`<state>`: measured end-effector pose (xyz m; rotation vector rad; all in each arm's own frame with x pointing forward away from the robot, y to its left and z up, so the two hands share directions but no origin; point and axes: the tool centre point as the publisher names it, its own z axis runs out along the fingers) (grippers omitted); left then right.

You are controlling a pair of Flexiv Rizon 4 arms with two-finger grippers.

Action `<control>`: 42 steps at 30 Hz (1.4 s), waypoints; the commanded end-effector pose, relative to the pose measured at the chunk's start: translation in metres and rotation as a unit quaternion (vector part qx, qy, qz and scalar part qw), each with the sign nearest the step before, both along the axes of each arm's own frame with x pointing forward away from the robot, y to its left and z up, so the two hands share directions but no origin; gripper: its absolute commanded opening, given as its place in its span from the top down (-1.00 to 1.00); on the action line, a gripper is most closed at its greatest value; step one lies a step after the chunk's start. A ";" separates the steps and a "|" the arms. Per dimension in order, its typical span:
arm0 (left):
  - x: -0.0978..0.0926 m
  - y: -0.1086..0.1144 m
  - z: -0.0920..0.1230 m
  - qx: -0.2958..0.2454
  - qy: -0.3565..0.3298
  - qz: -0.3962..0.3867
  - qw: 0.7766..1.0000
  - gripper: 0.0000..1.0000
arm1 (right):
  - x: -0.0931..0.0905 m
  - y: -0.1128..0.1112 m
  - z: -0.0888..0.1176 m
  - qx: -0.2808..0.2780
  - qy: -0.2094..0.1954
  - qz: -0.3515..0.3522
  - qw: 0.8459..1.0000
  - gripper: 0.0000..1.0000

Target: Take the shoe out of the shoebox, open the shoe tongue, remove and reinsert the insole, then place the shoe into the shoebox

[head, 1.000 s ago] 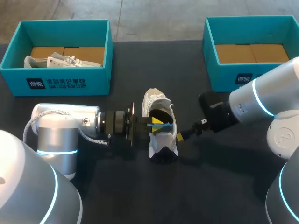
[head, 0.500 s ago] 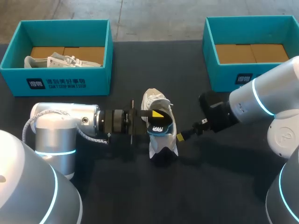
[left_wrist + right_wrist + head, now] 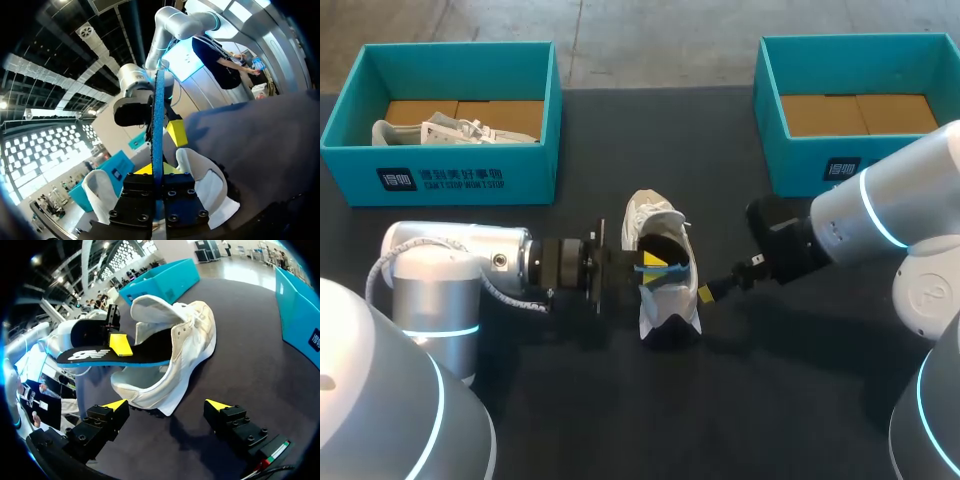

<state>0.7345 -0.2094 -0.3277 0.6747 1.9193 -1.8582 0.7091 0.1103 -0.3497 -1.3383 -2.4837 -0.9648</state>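
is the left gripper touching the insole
Touching. The left wrist view shows the left gripper shut on the insole, which is seen edge-on and pressed from both sides.

Black table (image 3: 620, 420). Far left corner: teal box (image 3: 535, 170), spare white sneaker (image 3: 440, 130) lying inside on cardboard floor.

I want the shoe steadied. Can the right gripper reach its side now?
Probably yes: the right gripper is open and the shoe lies right ahead of it, with nothing between them.
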 end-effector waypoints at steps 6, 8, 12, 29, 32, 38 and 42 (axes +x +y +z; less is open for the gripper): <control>0.007 -0.008 -0.012 0.013 0.003 -0.002 1.000 1.00 | -0.001 0.002 0.001 -0.006 0.000 0.003 1.000 -1.00; 0.008 -0.009 -0.014 0.015 0.004 -0.001 1.000 1.00 | -0.002 0.001 0.002 -0.009 0.001 0.004 1.000 -1.00; 0.009 -0.012 -0.016 0.017 0.004 -0.001 1.000 0.97 | -0.003 -0.001 0.003 -0.010 0.001 0.003 1.000 -1.00; 0.007 0.005 0.009 0.006 -0.017 0.011 1.000 0.17 | 0.002 -0.002 0.000 -0.007 -0.001 0.003 1.000 -1.00; 0.004 0.007 0.012 0.005 -0.017 0.011 1.000 0.23 | 0.002 -0.002 -0.001 -0.006 -0.001 0.002 1.000 -1.00; 0.000 0.011 0.009 0.014 -0.013 0.005 1.000 0.37 | 0.001 -0.003 -0.002 -0.004 0.001 0.000 1.000 -1.00; 0.001 0.009 0.003 0.020 -0.007 0.002 1.000 0.85 | 0.001 -0.002 -0.002 -0.004 0.001 -0.001 1.000 -1.00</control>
